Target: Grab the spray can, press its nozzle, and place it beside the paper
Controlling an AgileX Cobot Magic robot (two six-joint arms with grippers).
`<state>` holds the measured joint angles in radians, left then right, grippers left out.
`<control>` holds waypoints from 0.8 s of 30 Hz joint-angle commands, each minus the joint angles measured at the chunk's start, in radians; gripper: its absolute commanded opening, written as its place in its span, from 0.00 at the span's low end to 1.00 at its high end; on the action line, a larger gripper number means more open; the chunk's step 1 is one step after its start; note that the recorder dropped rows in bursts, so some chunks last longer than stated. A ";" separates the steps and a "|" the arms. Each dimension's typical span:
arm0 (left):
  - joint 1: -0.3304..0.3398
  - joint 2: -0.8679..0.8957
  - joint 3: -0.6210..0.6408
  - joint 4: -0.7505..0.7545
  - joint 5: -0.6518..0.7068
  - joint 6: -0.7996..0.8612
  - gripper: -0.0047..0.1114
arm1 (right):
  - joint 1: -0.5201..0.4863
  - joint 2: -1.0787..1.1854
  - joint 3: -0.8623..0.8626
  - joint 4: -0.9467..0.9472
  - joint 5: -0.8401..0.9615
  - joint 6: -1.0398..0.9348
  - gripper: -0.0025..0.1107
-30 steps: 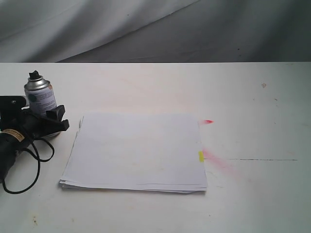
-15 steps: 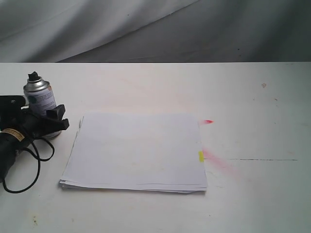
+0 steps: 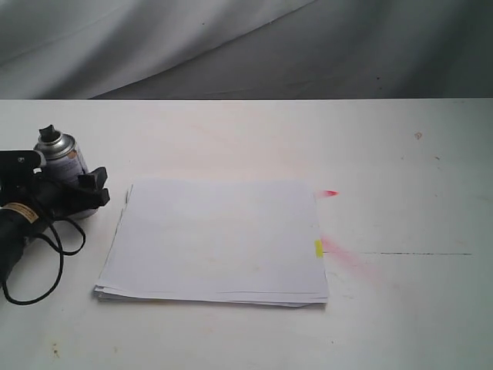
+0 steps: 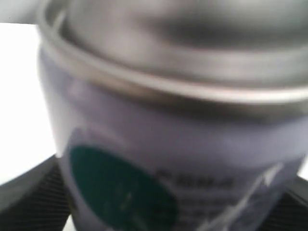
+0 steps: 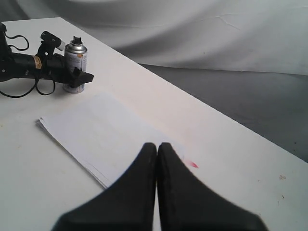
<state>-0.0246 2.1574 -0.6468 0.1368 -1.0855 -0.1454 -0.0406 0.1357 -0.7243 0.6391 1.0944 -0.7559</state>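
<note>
The spray can stands upright at the left edge of the desk, just left of the far left corner of the paper and clear of it. It is a small silver cylinder with a domed shoulder, a pale label with printed text and a teal dot, and the black nozzle on top. In the left wrist view the can fills the picture, blurred, with a dark textured pad at each lower side.

The left claw reaches in from the left and is open around the can low on its body, one black finger on the far side and the other on the near side, toward the paper. A black cable loops on the desk beside that arm.

The paper is a thin white stack lying flat in the middle of the desk, with a small yellow tab on its right edge. Pink-red smears mark the desk just right of it. A grey cloth hangs behind the far edge.

The right claw is held high, away from the paper, its two black fingers pressed together and holding nothing.
</note>
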 commanded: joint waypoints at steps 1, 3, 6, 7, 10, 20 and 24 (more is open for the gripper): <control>0.002 -0.080 -0.004 0.000 0.041 -0.010 0.70 | -0.006 -0.005 0.006 -0.001 -0.010 0.004 0.02; 0.002 -0.140 -0.004 0.000 0.117 -0.010 0.70 | -0.006 -0.005 0.006 -0.001 -0.010 0.004 0.02; 0.002 -0.241 -0.004 0.000 0.250 -0.010 0.70 | -0.006 -0.005 0.006 -0.001 -0.010 0.002 0.02; 0.002 -0.268 -0.004 0.000 0.281 -0.010 0.70 | -0.006 -0.005 0.006 -0.001 -0.010 0.002 0.02; 0.002 -0.409 -0.004 0.000 0.406 -0.010 0.70 | -0.006 -0.005 0.006 -0.001 -0.010 0.002 0.02; 0.002 -1.187 -0.004 0.000 1.027 -0.020 0.70 | -0.006 -0.005 0.006 -0.001 -0.010 0.003 0.02; 0.002 -1.461 -0.004 -0.039 1.270 -0.086 0.55 | -0.006 -0.005 0.006 -0.001 -0.010 0.003 0.02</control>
<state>-0.0246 0.7915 -0.6468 0.1336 0.0704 -0.1978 -0.0406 0.1357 -0.7243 0.6391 1.0944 -0.7559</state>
